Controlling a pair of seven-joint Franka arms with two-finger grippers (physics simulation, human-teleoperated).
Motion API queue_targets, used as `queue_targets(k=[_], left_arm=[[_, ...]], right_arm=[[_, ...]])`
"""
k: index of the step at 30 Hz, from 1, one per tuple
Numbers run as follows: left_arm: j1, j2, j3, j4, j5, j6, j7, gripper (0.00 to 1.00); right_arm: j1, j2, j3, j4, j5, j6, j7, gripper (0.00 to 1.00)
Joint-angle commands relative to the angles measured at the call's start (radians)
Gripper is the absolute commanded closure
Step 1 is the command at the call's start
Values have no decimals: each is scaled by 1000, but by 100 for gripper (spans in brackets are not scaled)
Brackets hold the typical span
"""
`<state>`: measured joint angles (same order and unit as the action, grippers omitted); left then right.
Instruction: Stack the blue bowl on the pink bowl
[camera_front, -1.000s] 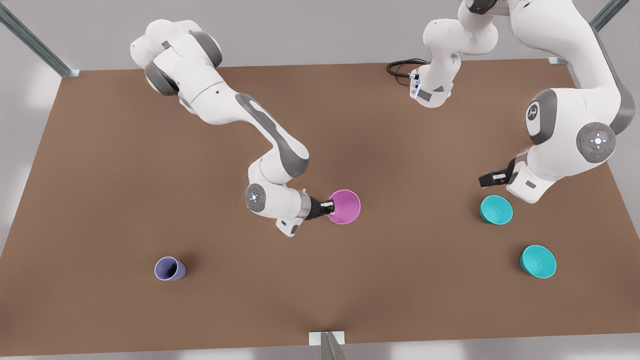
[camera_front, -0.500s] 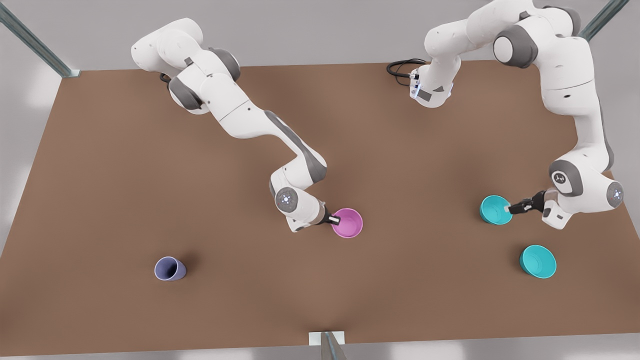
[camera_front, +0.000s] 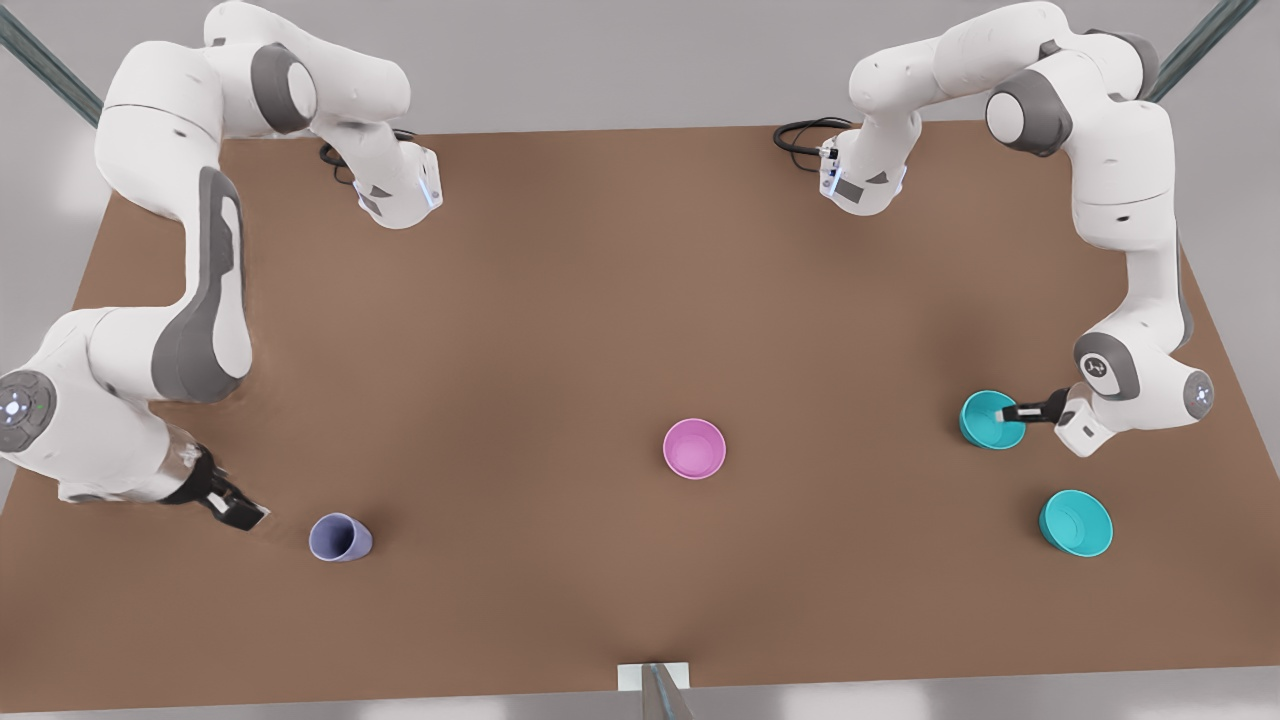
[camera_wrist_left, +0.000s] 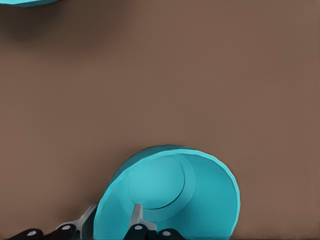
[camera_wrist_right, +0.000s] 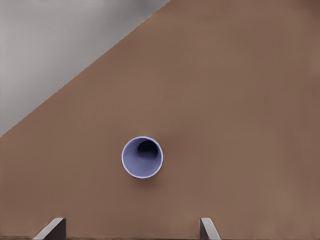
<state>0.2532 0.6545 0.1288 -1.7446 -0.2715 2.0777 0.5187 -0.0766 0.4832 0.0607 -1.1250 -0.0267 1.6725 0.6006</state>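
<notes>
The blue bowl (camera_front: 990, 420) sits upright on the table at the front view's right. My left gripper (camera_front: 1008, 412) is shut on its rim, one finger (camera_wrist_left: 136, 216) inside the bowl (camera_wrist_left: 170, 200) and the other against its outer wall. The pink bowl (camera_front: 694, 448) stands alone near the table's middle, well apart from both grippers. At the front view's far left my right gripper (camera_front: 240, 512) is high over the table and open, holding nothing, just beside a lavender-grey cup (camera_front: 340, 537).
A second teal bowl (camera_front: 1075, 522) stands nearer the front edge, close to the held one. The lavender-grey cup (camera_wrist_right: 142, 157) is upright on the brown table (camera_front: 500, 300). A black cable (camera_front: 805, 135) lies at the back edge.
My right gripper let go of the pink bowl, which now stands on the table, and swung far to the front view's left beside the cup. My left gripper came down and closed on the blue bowl's rim.
</notes>
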Motion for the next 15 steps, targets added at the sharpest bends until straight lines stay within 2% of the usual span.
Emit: queue_targets(k=[1, 2, 5, 6, 8, 9, 10, 15], left_arm=[[0, -1, 0, 0, 0, -30, 215, 79], [-5, -3, 0, 2, 0, -30, 204, 79], [-31, -15, 0, 7, 5, -31, 164, 79], [-55, -56, 0, 7, 6, -31, 98, 79], [-185, -142, 0, 7, 5, -73, -153, 79], [-333, -156, -5, 48, 1, -96, -388, 79], [-425, -130, -6, 151, 1, -146, -590, 79], [-698, 5, -8, 330, -18, -151, -1057, 79]], right_arm=[[-3, -98, 7, 1, -39, -358, -914, 0], [34, -156, -2, 1, -12, -454, -826, 0], [44, -253, 1, -62, -12, -447, -740, 0], [43, -290, 2, -128, -15, -398, -725, 0], [47, -298, 10, -151, -13, -367, -679, 0], [63, -268, 7, -142, -9, -369, -679, 0], [61, -267, 7, -148, -10, -369, -677, 0], [60, -259, 4, -142, -24, -364, -664, 0]])
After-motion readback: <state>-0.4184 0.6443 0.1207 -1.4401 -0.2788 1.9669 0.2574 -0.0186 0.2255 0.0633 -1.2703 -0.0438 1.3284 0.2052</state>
